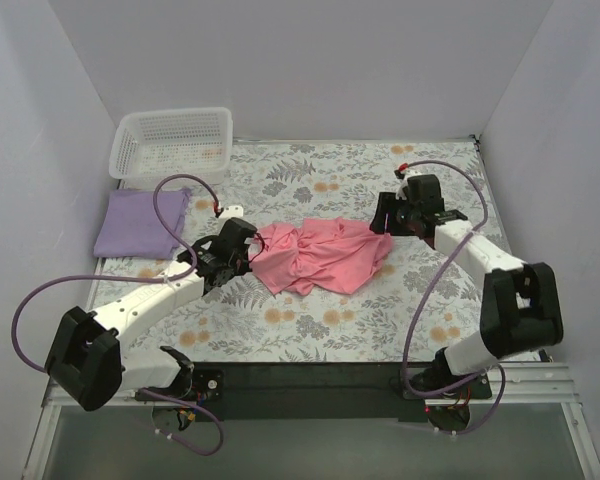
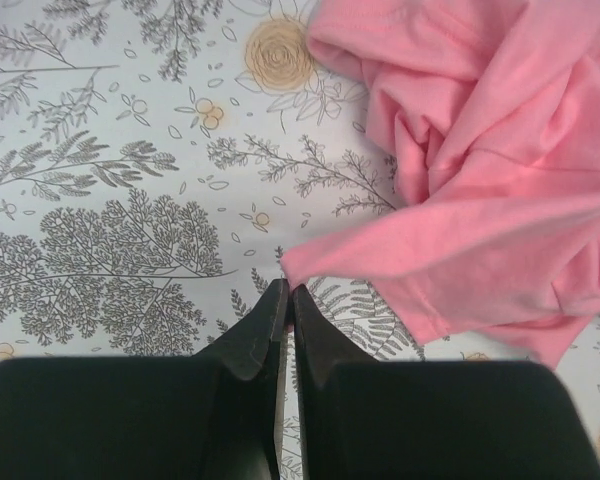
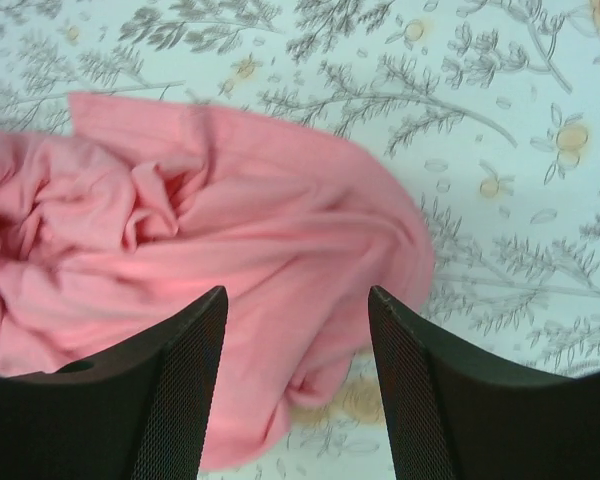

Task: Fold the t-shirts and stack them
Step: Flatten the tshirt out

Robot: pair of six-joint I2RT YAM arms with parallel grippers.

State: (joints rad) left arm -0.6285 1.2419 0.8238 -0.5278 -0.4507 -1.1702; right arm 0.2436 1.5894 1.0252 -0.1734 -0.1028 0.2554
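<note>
Plain pale lilac-white walls (image 1: 310, 60) closing in three sides, even soft light, surface (image 1: 310, 345) under a white tablecloth printed with grey foliage and orange flowers (image 1: 280, 180), white plastic lattice basket (image 1: 172, 140) at its far left corner

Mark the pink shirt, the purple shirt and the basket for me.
pink shirt (image 1: 320, 255): top view, middle of the crumpled cloth.
purple shirt (image 1: 140, 222): top view, centre of the folded cloth.
basket (image 1: 180, 111): top view, far rim.

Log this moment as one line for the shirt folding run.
left gripper: shut at pink t-shirt corner, grip unclear | right gripper: open above pink t-shirt | purple t-shirt: folded, left side
</note>
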